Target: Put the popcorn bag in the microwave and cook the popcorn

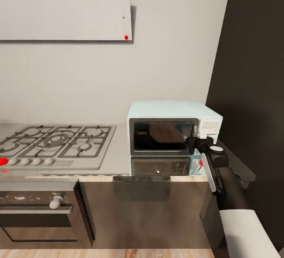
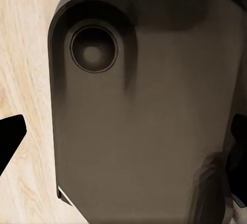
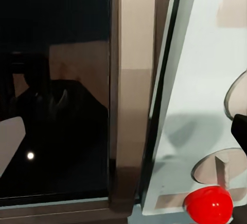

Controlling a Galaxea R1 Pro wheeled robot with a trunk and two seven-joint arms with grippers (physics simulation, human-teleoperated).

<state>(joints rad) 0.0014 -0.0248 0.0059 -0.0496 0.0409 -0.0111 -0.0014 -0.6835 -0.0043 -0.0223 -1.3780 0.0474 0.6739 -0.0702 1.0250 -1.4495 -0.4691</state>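
One arm is doing the work here: your right gripper [image 1: 198, 140] is sitting at the microwave [image 1: 169, 112], at the seam between the dark glass door [image 1: 159, 135] and the white panel [image 1: 209, 126], at about 4 o'clock in the head view. You cannot tell from the head view how far its claw is spreading, as the black body is covering the fingertips, and whether it is touching the door edge is unclear. In the right wrist view you are looking straight along the door [image 3: 54, 90], closed, with its tan handle strip [image 3: 131, 90] running beside the panel [image 3: 200, 80]. A glossy red button [image 3: 208, 205] is showing on that panel, just beside a knob [image 3: 221, 167], and a dark finger [image 3: 241, 129] is showing at the frame edge.

Your microwave is standing on the countertop [image 1: 118, 159], with the gas hob [image 1: 55, 143] at 9 o'clock from it and the built-in oven [image 1: 37, 210] below that.

Your left wrist camera is looking down at the robot's dark base [image 2: 144, 121] over the wooden floor [image 2: 25, 54]; two black fingertips [image 2: 9, 136] are spreading wide apart, holding nothing.
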